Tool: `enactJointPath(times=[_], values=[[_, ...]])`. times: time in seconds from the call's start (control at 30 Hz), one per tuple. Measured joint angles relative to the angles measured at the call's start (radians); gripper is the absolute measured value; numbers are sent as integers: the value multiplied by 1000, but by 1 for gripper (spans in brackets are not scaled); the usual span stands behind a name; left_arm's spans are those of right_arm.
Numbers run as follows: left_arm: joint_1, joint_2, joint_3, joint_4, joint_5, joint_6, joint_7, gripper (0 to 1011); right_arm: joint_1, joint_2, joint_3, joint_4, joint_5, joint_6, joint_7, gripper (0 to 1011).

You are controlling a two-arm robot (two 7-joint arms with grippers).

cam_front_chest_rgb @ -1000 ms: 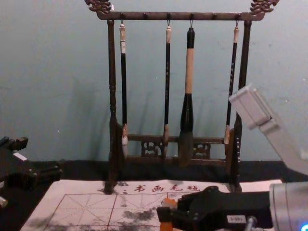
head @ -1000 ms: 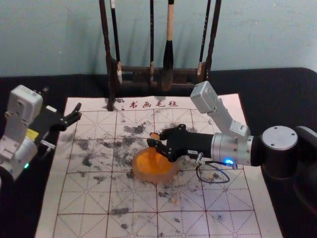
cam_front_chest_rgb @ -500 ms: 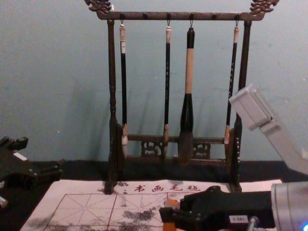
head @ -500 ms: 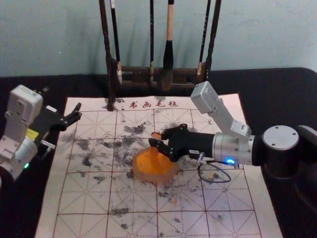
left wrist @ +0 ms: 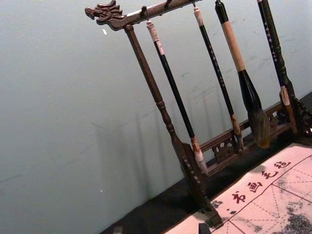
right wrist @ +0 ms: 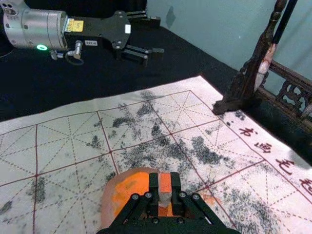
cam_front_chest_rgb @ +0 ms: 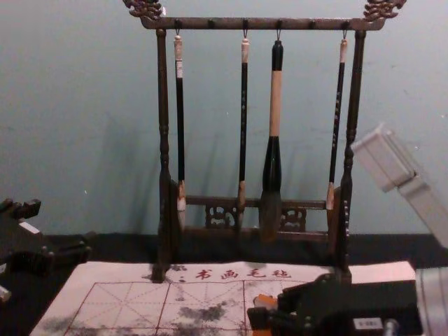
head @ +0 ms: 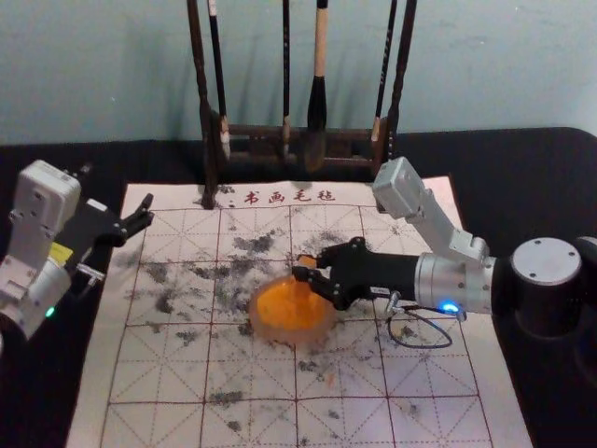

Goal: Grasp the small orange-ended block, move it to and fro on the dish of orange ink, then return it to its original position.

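My right gripper [head: 307, 269] comes in from the right, shut on the orange-ended block [head: 307, 260] over the right part of the dish [head: 297, 336], where orange ink [head: 280, 306] lies. Between the fingertips of the right gripper [right wrist: 165, 191], the block [right wrist: 165, 182] shows an orange top and a pale band, with the dish [right wrist: 108, 197] below. Whether its lower end touches the ink I cannot tell. At the left edge of the mat, my left gripper [head: 147, 213] is parked open; in its wrist view the left gripper [left wrist: 161, 229] has spread tips.
A grid-marked felt mat [head: 159, 373] with dark ink smudges lies under the dish on a black-covered table [head: 522, 187]. Behind it stands a dark wooden rack [cam_front_chest_rgb: 162, 140] with several hanging brushes, the thickest brush [cam_front_chest_rgb: 275, 105] among them.
My right gripper and the block it holds have moved a little to the right over the dish. The left arm and the dish have stayed where they were.
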Motion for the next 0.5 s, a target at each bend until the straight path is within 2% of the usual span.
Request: enactJointPath(times=[0.5], values=[[0,0,0,0,0,0,0,1001,-37,42,0,-67,27,21,16,110]])
